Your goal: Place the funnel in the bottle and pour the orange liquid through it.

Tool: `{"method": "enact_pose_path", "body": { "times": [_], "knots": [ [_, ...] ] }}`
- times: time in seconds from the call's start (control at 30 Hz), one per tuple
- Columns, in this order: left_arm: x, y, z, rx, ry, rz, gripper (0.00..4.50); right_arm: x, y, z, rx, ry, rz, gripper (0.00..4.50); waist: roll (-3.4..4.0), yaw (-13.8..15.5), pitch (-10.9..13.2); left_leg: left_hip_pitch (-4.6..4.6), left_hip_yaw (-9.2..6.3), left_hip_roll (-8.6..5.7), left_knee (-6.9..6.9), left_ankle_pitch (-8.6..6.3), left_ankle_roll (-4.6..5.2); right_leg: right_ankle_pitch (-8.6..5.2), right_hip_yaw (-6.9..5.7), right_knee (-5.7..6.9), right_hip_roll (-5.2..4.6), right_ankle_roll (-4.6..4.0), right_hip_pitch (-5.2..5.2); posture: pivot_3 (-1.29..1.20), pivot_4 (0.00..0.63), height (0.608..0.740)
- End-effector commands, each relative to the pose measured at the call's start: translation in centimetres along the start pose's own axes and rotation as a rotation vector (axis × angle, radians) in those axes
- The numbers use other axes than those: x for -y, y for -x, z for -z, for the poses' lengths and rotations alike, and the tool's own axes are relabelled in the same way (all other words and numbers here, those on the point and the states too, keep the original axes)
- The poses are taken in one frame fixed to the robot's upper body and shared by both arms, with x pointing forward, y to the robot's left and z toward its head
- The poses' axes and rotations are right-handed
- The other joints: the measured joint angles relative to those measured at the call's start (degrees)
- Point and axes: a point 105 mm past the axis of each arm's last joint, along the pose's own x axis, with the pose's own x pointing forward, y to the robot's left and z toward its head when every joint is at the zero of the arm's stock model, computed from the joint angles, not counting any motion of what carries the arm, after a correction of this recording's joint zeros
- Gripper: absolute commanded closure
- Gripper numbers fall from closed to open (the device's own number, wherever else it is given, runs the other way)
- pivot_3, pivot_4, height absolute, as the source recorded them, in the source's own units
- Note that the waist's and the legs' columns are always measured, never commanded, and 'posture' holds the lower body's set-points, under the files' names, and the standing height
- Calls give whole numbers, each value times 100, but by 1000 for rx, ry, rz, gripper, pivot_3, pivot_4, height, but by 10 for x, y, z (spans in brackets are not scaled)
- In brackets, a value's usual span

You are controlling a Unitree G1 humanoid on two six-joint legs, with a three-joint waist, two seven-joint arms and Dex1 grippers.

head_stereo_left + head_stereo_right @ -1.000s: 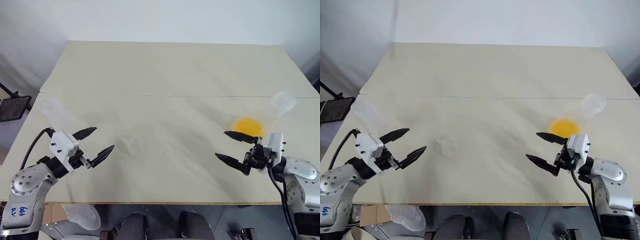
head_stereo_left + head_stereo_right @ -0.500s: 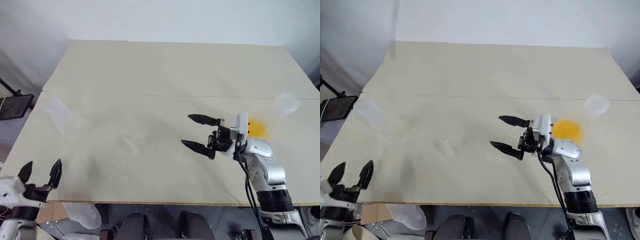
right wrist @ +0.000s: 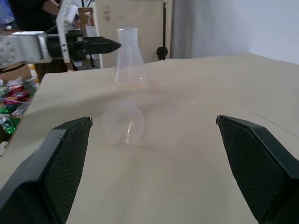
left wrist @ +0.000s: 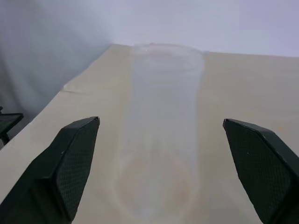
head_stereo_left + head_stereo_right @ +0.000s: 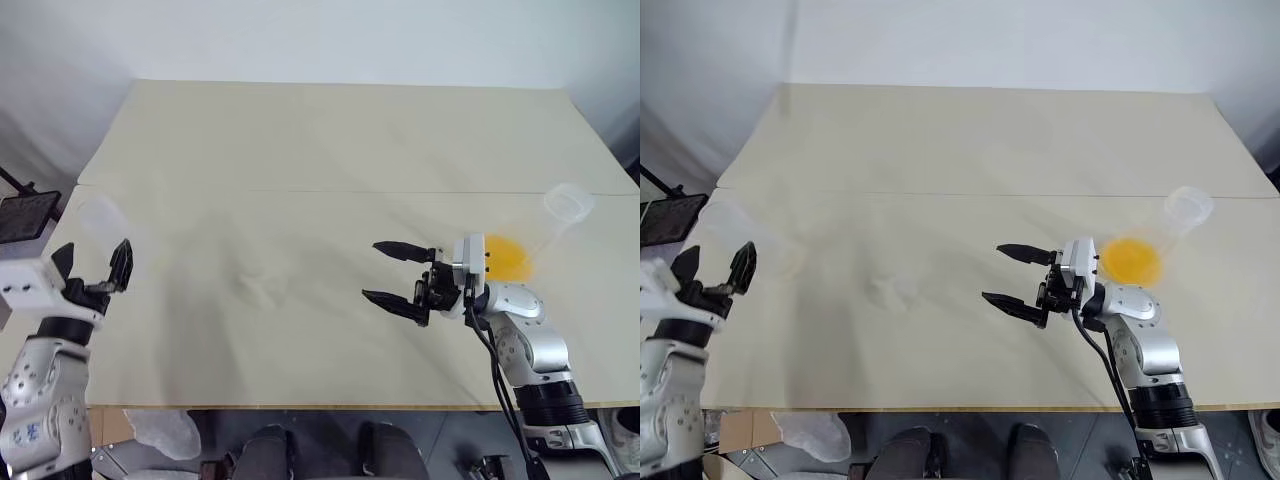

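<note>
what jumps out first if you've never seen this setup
The orange liquid glows in a clear flask at the table's right edge, just behind the open right end effector. At the left edge, the open left end effector faces the empty bottle.

Funnel (image 3: 125, 122): small, clear, nearly invisible, lying on the bench near its middle, apart from both flasks. Bottle (image 4: 161, 135): clear empty conical flask, upright at the bench's left edge, neck up. Orange liquid (image 5: 1127, 260): shallow bright orange pool in the base of a second clear flask (image 5: 1187, 208) standing on the right side, well apart from the bottle.
</note>
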Motion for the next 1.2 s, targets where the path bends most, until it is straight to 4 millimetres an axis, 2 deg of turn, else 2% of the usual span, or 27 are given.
{"method": "enact_pose_path", "body": {
  "times": [0.03,0.23,0.43,0.47,0.67,0.8,0.9,1.07,1.13,1.2],
  "knots": [
    [1,-12,-4,-16,-17,16,0,-6,-3,-10,39,27,-9,39,0,-25,0,0,3,0,-2,0,-1,0,0,2,1,0,-3,0,150,740],
    [6,-31,-9,-23,-14,47,0,-8,-5,-11,53,25,14,39,-2,-14,1,-2,11,1,1,2,-4,0,4,1,2,0,-7,0,150,740],
    [4,-41,-12,-19,-47,62,0,-9,-4,-9,52,23,35,39,-1,-11,1,-2,11,0,-1,3,-7,0,5,2,2,0,-10,0,150,740],
    [5,-42,-14,-4,-50,67,405,-9,-3,-8,52,22,39,0,-1,-12,1,-2,10,1,-2,3,-7,0,5,2,2,0,-11,0,150,740],
    [8,-44,-19,27,-64,93,2139,-10,-2,-5,55,19,62,0,-2,-15,1,-3,12,1,-1,4,-7,0,5,3,3,0,-11,0,150,740],
    [20,-43,-30,100,-51,180,2166,-12,1,-3,48,19,79,0,-2,-8,1,-3,11,1,-1,4,-8,0,5,4,3,0,-12,0,150,740],
    [45,-44,-44,155,-51,322,2166,-10,9,-5,37,30,112,0,-2,-3,1,-4,11,1,-1,4,-8,0,5,3,2,0,-12,0,150,740],
    [128,-50,-57,151,-76,763,2166,-3,38,-14,-5,76,224,0,-6,130,3,-8,11,-2,8,4,-8,0,5,2,2,0,-10,0,150,740],
    [163,-48,-55,125,-68,948,2166,-4,52,-18,-29,89,275,0,-5,156,3,-8,11,-6,6,4,-7,1,7,0,1,2,-8,0,150,740],
    [207,-43,-50,100,-49,1162,2166,-8,72,-21,-72,98,333,0,-5,165,3,-6,14,-7,0,4,-8,1,3,0,3,2,-9,0,150,740]
  ]
}}
